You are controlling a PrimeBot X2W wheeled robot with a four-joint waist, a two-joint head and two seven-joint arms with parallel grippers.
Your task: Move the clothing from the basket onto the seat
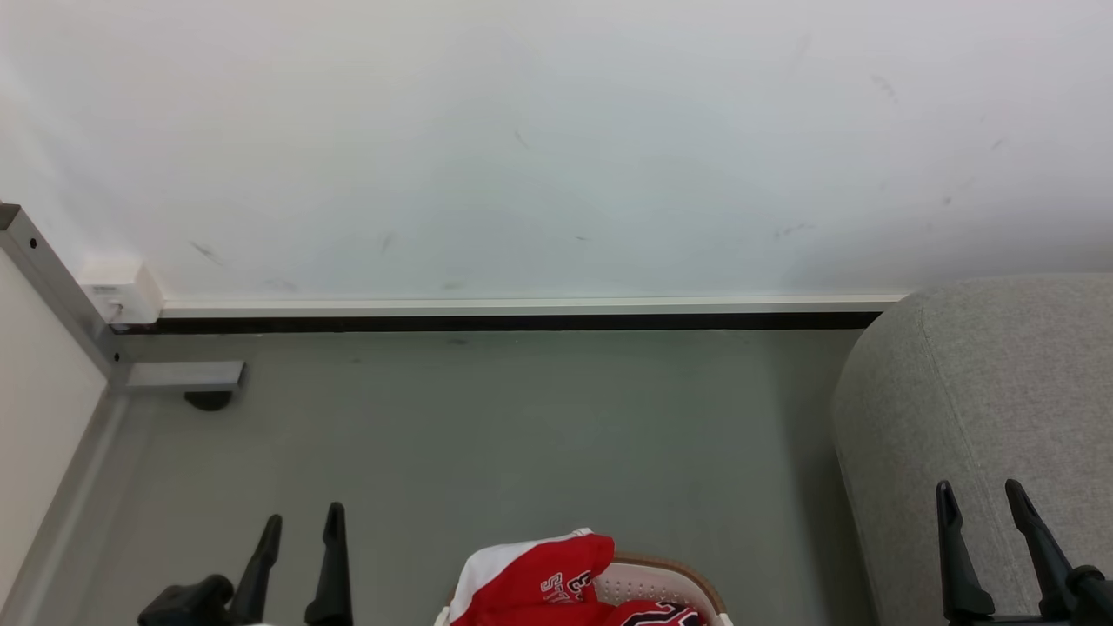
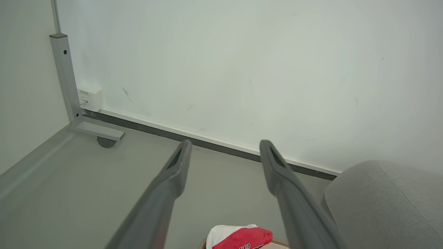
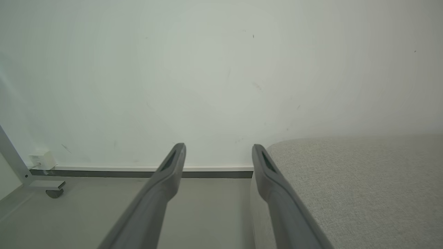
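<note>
Your left jaws and right jaws both stand apart, holding nothing. The red clothing (image 1: 539,578) lies heaped in the basket (image 1: 687,581) on the floor (image 1: 522,417) between them; the seat (image 1: 983,382) is by your right jaws.

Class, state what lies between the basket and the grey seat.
Bare grey floor separates the basket and the seat; the head view shows it.

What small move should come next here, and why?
Probably lower the open left tool toward the red clothing heaped in the basket. It stands nearer the heap than the right tool in the head view, and the visible seat holds no garment yet.
</note>
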